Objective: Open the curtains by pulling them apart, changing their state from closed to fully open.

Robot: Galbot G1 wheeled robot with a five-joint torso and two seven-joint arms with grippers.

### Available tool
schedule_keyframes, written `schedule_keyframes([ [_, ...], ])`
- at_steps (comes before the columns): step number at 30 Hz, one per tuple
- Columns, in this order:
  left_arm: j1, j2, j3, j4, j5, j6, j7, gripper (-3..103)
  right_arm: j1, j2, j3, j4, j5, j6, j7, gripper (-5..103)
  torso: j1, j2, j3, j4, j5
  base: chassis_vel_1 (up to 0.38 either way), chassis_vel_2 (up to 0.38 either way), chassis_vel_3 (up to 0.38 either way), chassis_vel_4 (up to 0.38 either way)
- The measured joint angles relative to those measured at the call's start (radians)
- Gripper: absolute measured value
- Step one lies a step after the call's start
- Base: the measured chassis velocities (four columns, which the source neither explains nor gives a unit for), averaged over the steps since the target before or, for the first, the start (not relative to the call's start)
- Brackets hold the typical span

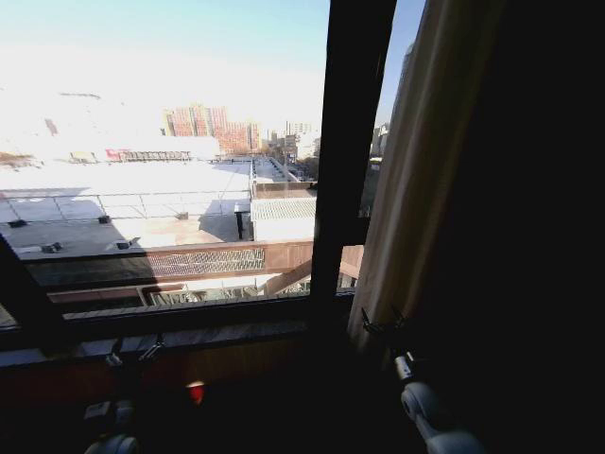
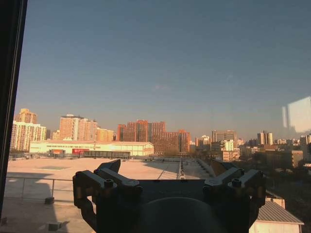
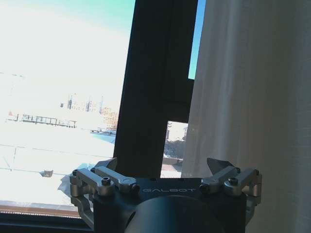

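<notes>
Right gripper (image 3: 165, 167) hovers with jaws apart, empty, just beside the inner edge of the sheer curtain (image 3: 248, 97), which hangs bunched at the window's right side. Left gripper (image 2: 167, 170), jaws likewise apart, rests low near the sill (image 1: 189, 336). Risk: closing short of the fabric grips nothing; the dark frame bar (image 1: 345, 142) limits leftward room, while the glass leftward stands uncovered.

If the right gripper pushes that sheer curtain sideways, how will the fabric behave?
The curtain is probably floppy: it hangs in soft vertical pleats. Likely light, since daylight glows through it. It may fold around the open right gripper rather than slide as one piece.
</notes>
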Motion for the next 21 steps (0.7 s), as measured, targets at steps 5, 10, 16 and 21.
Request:
schedule_keyframes([
  [5,0.0,0.0,0.0,0.0,0.0,0.0,0.0,100,0.001,0.0,0.0,0.0,0.0,0.0,0.0,100,0.0,0.0,0.0,-0.0001,0.0,0.305,0.348,-0.304,-0.364],
  [10,0.0,0.0,0.0,0.0,0.0,0.0,0.0,100,0.001,0.0,0.0,0.0,0.0,0.0,0.0,100,0.001,0.0,0.0,0.0001,0.0,0.357,0.385,-0.359,-0.382],
  [16,0.0,0.0,0.0,0.0,0.0,0.0,0.0,100,0.001,0.0,0.0,0.0,0.0,0.0,0.0,100,0.0,0.0,0.0,-0.0002,-0.0002,0.372,0.339,-0.375,-0.351],
  [21,0.0,0.0,0.0,0.0,0.0,0.0,0.0,100,0.001,0.0,0.0,-0.001,0.0,0.0,0.0,100,0.0,0.0,0.0,0.0,0.0001,0.383,0.339,-0.367,-0.328],
])
